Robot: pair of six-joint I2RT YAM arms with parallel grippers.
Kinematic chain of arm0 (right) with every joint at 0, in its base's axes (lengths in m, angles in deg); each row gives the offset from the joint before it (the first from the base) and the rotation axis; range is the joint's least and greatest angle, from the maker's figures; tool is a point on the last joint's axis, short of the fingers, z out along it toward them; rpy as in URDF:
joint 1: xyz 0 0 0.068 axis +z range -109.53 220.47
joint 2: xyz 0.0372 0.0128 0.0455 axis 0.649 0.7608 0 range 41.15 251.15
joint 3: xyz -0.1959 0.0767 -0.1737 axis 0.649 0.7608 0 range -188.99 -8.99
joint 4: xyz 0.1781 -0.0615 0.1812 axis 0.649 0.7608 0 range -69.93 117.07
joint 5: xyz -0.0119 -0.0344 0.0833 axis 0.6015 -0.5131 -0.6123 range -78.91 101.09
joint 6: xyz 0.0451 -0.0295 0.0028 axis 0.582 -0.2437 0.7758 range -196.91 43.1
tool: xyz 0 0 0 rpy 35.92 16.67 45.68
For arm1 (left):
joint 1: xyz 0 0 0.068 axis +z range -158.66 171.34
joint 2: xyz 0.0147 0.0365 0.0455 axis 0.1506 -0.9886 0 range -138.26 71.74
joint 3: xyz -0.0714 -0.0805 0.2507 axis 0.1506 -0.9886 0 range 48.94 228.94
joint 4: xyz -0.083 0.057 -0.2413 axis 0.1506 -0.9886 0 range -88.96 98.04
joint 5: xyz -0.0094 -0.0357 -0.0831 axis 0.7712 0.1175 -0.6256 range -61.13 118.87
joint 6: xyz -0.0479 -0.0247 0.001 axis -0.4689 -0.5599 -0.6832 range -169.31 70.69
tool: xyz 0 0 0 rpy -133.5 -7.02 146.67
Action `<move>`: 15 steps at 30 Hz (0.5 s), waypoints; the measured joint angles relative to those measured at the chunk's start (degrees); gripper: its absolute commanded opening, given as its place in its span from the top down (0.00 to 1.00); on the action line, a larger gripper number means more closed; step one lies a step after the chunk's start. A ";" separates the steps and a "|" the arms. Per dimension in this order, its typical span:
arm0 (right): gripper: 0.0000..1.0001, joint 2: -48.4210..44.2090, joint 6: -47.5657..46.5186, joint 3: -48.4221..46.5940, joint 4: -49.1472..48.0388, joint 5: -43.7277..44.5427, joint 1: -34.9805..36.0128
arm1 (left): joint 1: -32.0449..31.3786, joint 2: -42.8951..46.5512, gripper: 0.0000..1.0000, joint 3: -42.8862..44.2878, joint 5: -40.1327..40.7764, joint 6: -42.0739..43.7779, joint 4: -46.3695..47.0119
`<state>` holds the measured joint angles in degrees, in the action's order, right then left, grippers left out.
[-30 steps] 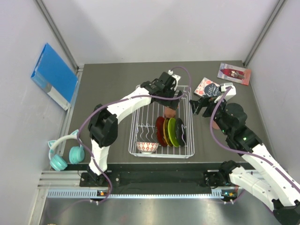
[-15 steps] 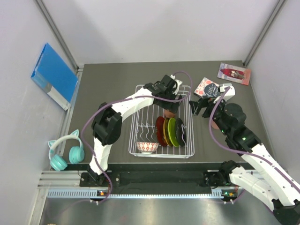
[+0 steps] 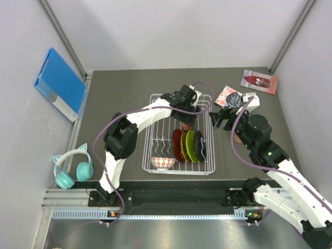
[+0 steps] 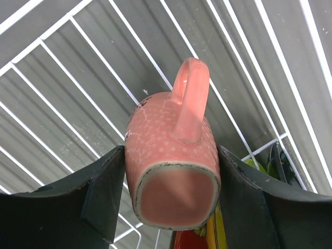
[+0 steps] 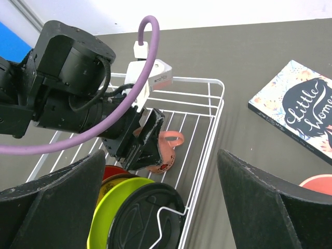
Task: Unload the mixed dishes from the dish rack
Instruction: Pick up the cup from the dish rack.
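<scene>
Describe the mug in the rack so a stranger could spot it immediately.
Find the big white wire dish rack. At its far end, beyond the upright plates, a salmon mug stands upside down between the left tool's fingers. It alone in the rack has a handle.

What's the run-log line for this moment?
left gripper: jaws against both sides of salmon mug in dish rack | right gripper: open, empty, beside rack | also in rack: plates, patterned bowl
</scene>
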<state>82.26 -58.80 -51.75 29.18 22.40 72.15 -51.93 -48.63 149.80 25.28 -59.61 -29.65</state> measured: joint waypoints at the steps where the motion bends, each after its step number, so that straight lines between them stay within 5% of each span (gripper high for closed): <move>1: 0.12 0.00 0.00 0.00 0.00 0.00 0.00 | 0.00 0.04 0.73 0.00 0.04 0.02 -0.02; 3: 0.12 0.00 0.00 0.00 0.00 0.00 0.00 | -0.02 0.11 0.84 0.00 0.20 0.07 -0.02; 10: 0.07 0.22 0.04 0.00 0.00 -0.07 0.00 | -0.11 0.59 0.99 0.09 0.61 0.76 -1.01; 15: 0.01 0.33 0.87 -0.17 0.39 -0.28 0.00 | -0.17 2.14 1.00 0.50 1.81 1.70 -4.00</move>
<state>82.58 -57.92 -51.92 29.57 22.11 72.15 -52.10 -46.49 150.30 27.09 -57.91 -33.65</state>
